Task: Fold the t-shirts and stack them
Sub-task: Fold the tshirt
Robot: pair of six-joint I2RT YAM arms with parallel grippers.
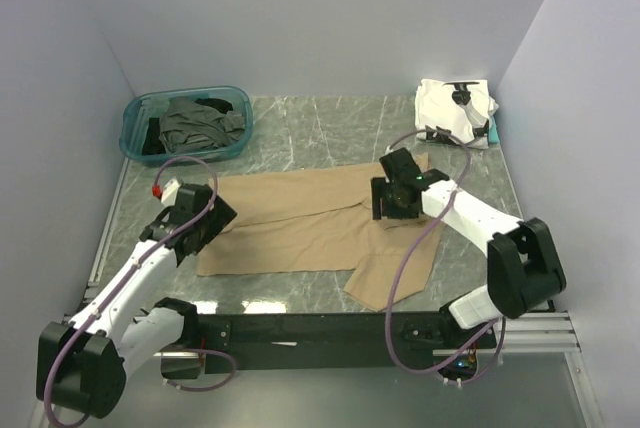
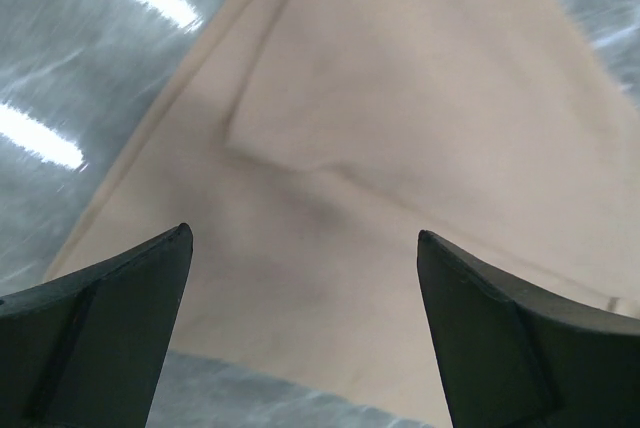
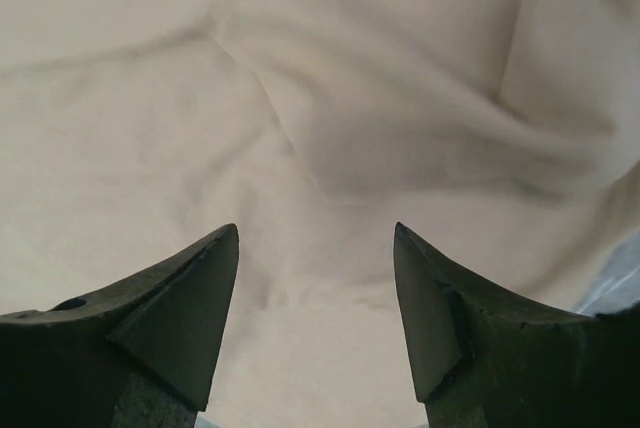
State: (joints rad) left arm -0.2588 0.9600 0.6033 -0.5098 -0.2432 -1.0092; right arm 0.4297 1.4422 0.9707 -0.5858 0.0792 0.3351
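With the left gripper and right gripper both apart over the tan shirt, each should pinch one edge layer cleanly.

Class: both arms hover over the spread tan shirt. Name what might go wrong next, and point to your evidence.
1. The right gripper stands open above wrinkled cloth of the tan shirt. Closing there may pinch a ridge or extra layers and skew the fold.
2. The left gripper is open over a doubled layer near the shirt's edge. It may catch only one layer, leaving the rest behind.
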